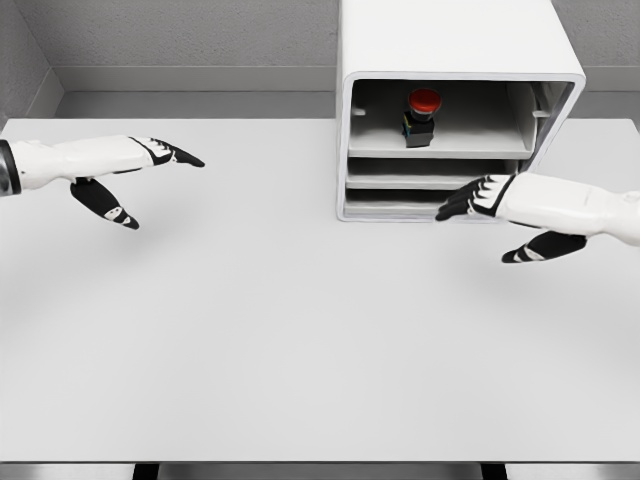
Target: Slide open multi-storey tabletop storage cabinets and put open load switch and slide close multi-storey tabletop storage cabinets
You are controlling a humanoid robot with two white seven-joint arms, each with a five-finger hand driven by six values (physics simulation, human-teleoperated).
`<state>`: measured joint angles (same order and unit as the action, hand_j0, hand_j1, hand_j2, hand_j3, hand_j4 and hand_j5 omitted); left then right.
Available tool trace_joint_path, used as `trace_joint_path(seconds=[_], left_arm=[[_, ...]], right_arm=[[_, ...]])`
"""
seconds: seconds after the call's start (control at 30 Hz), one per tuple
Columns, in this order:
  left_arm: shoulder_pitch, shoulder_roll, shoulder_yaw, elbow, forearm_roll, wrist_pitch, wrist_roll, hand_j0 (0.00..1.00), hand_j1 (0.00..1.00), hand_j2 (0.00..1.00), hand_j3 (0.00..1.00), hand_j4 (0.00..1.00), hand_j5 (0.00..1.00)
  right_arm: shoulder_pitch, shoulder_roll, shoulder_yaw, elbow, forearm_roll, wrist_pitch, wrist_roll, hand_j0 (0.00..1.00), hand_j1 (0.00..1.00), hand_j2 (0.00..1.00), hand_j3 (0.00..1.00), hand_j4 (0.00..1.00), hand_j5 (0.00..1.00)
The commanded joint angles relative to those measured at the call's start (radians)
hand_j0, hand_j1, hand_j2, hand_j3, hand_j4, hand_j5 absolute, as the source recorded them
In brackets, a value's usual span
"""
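Note:
A white multi-storey storage cabinet (455, 40) stands at the back right of the table. Its top compartment is open, and the load switch (422, 116), a dark block with a red button, stands upright inside on the shelf. Two lower drawers (400, 180) sit below it. My right hand (480, 215) hovers in front of the cabinet's lower right, fingers extended toward the bottom drawer fronts and the thumb spread below, holding nothing. My left hand (150, 180) floats over the table's left side, far from the cabinet, fingers straight, thumb down, empty.
The white table (300, 340) spreads wide in front of the cabinet. A grey wall (180, 40) runs along the back edge. The table's near edge lies at the bottom of the view.

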<state>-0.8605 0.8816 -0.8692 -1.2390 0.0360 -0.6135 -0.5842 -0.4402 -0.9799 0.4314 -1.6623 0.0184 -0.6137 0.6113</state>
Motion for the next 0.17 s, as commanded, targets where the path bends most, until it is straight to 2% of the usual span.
trace_joint_path(seconds=[0.0, 0.13], left_arm=[[0.0, 0.0, 0.001, 0.0, 0.007, 0.003, 0.0, 1.0, 1.0, 1.0, 1.0, 1.0, 1.0], [0.0, 0.0, 0.001, 0.0, 0.007, 0.003, 0.0, 1.0, 1.0, 1.0, 1.0, 1.0, 1.0]], right_arm=[[0.0, -0.008, -0.008, -0.013, -0.008, 0.003, 0.0, 1.0, 1.0, 1.0, 1.0, 1.0, 1.0], [0.012, -0.008, -0.01, -0.013, -0.008, 0.003, 0.0, 1.0, 1.0, 1.0, 1.0, 1.0, 1.0]])
